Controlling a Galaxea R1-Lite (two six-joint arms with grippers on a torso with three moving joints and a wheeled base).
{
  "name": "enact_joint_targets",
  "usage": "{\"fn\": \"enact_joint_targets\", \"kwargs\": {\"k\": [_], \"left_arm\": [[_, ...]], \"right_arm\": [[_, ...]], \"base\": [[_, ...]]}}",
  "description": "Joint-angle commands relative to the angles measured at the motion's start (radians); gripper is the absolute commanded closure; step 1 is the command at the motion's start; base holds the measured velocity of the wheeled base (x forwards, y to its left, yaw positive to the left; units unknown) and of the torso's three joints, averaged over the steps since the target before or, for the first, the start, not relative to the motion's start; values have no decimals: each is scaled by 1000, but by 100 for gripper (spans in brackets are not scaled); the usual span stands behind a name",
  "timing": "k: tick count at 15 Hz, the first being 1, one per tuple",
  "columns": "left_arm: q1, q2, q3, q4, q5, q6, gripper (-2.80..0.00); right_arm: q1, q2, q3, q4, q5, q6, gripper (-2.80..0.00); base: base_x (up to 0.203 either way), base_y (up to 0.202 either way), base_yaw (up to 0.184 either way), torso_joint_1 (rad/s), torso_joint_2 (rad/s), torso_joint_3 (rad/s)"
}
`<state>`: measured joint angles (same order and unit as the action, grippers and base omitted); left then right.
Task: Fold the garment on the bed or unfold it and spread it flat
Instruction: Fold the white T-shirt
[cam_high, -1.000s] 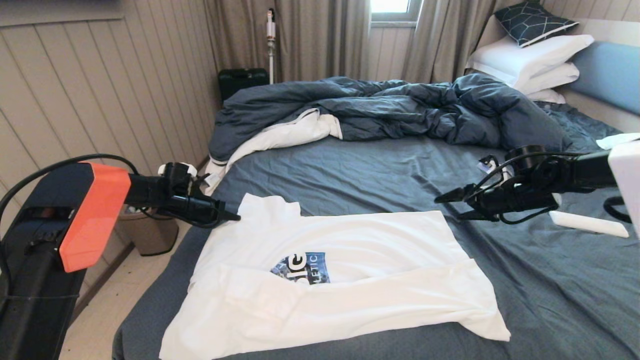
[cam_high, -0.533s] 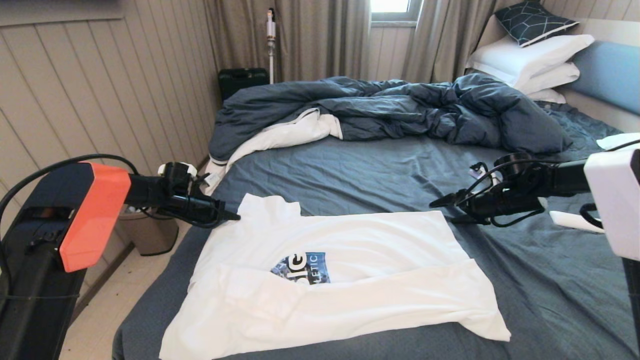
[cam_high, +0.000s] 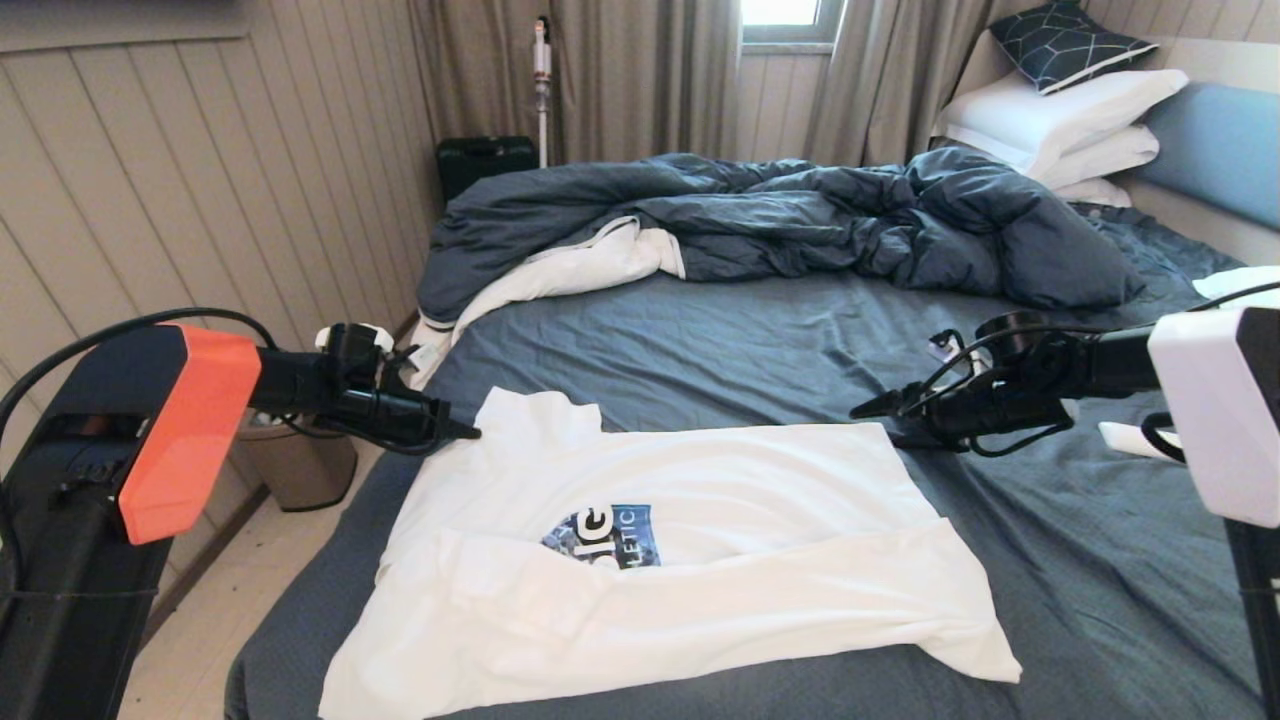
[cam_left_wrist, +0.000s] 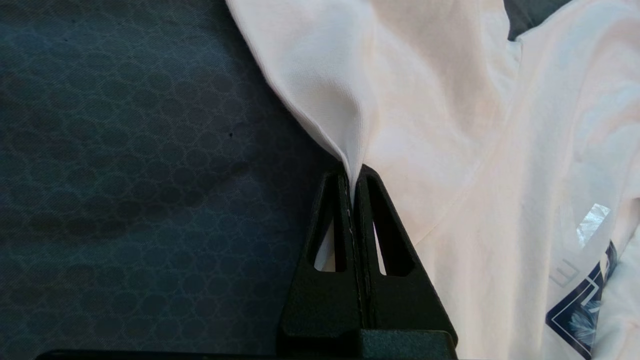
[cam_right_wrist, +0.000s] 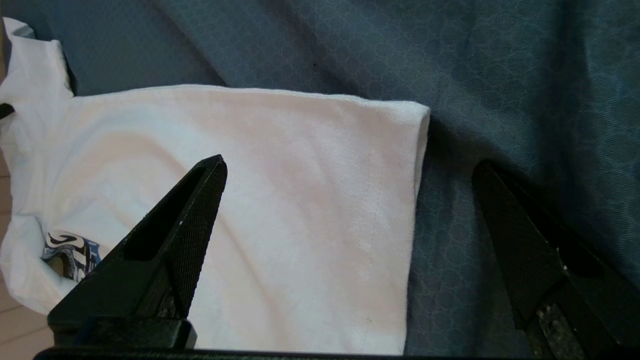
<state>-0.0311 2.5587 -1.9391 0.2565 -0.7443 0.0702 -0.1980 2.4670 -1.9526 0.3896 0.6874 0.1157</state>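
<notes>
A white T-shirt (cam_high: 680, 560) with a blue printed logo (cam_high: 603, 535) lies partly folded on the near part of the bed (cam_high: 760, 340), its near half doubled over. My left gripper (cam_high: 465, 433) is shut on a pinch of the T-shirt (cam_left_wrist: 400, 100) at its far left edge, by the sleeve; the cloth rises into the closed tips of the left gripper (cam_left_wrist: 354, 175). My right gripper (cam_high: 878, 422) hovers open at the far right corner of the T-shirt (cam_right_wrist: 280, 200). The right gripper (cam_right_wrist: 350, 167) straddles the hem, one finger over cloth, the other over the sheet (cam_right_wrist: 500, 75).
A rumpled blue-grey duvet (cam_high: 780, 215) lies across the far part of the bed, with white pillows (cam_high: 1060, 120) against the light blue headboard (cam_high: 1215, 150). A small bin (cam_high: 295, 465) stands on the floor to the left. A dark case (cam_high: 485, 160) sits by the curtains.
My right gripper has moved left and slightly down, from over the bare sheet to the T-shirt's far right corner. The left gripper and the shirt have stayed put.
</notes>
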Motion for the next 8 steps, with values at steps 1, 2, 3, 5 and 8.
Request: {"fn": "enact_joint_targets", "kwargs": {"k": [1,2,3,5,8], "left_arm": [[0,0,0,1,-4,0,0],[0,0,0,1,-4,0,0],[0,0,0,-3,-4,0,0],[0,1,0,-3,-4,0,0],[0,1,0,-8,-4,0,0]], "right_arm": [[19,0,-1,2,4,2,-280],[26,0,-2,0,4,2,-280],[32,1,-3,-1,4,4,-280],[35,3,-3,-3,4,3,-280],[35,6,-3,-3,3,2,-280]], "base": [[0,0,0,0,0,0],[0,0,0,0,0,0],[0,0,0,0,0,0],[0,0,0,0,0,0],[0,0,0,0,0,0]]}}
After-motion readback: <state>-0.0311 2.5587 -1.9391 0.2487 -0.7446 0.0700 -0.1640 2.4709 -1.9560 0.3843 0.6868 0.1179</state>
